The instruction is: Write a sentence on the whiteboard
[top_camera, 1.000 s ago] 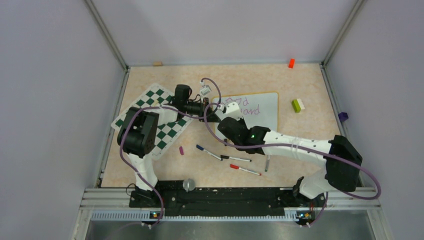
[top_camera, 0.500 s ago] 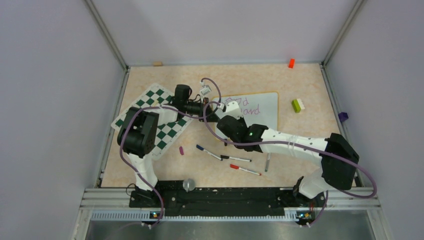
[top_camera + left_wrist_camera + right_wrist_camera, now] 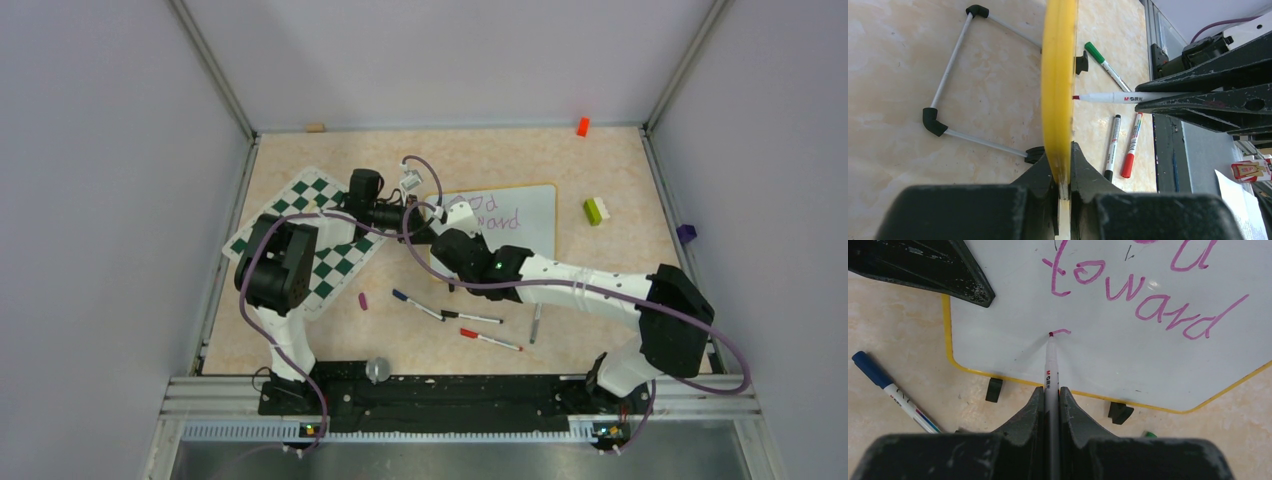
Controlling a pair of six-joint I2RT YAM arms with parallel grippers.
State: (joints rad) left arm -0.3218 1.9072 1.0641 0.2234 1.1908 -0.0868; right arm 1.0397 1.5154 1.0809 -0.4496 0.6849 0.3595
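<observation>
- Left fingers (image 3: 1040,175) are clamped on the whiteboard's (image 3: 525,228) yellow edge, likely bracing it against pen pressure.
- Right fingers (image 3: 1028,415) are closed on a marker (image 3: 1050,365); its tip touches the board just under "toward".
- The whiteboard sits on the worktop (image 3: 600,170), right of the chess mat (image 3: 310,225).
- The sentence (image 3: 1148,305) looks unfinished, with its third line barely begun.

An overhead view looks down on the whole table (image 3: 620,170), while both wrist views closely share the whiteboard (image 3: 1098,360).
</observation>
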